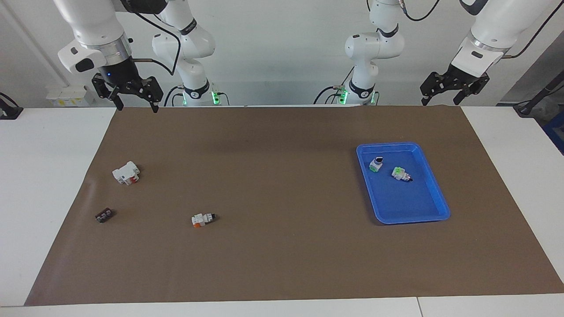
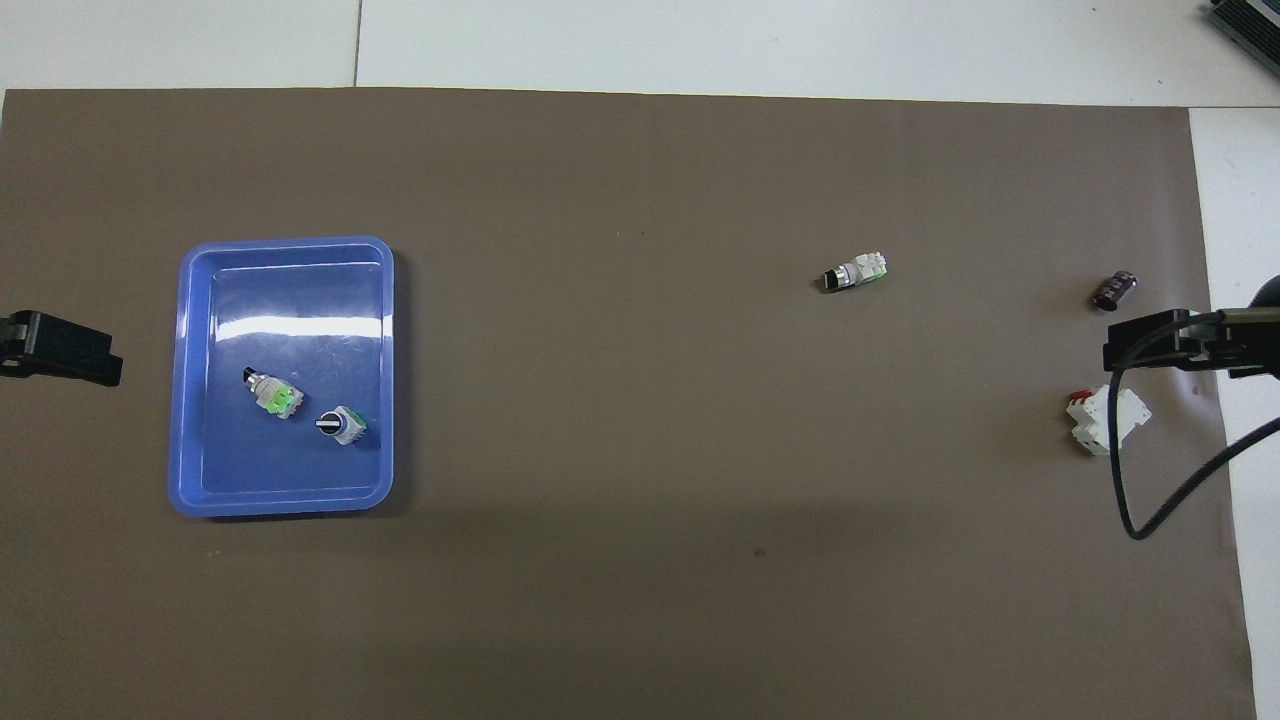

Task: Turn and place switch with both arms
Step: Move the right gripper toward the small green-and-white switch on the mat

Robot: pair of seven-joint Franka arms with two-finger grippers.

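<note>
The right gripper [image 1: 134, 100] hangs above the mat's [image 1: 282, 264] edge at the right arm's end, fingers spread apart and holding nothing. The left gripper [image 1: 445, 94] hangs likewise at the left arm's end, also apart and empty. Both arms wait.

The switch [image 1: 203, 219] lies on its side on the bare mat, toward the right arm's end and farther from the robots than the white block [image 1: 126, 172]. Its long axis runs roughly along the table's length, black end toward the tray [image 1: 434, 193] and the left arm's end.

The facing view shows the switch's orange section; the overhead view shows that switch [image 2: 853, 273] with a greenish side instead. Overhead shows only the grippers' tips [image 2: 60, 347] [image 2: 1165, 340]. A small dark part [image 1: 103, 215] lies near the block. Two green switches [image 1: 398, 173] lie in the tray.
</note>
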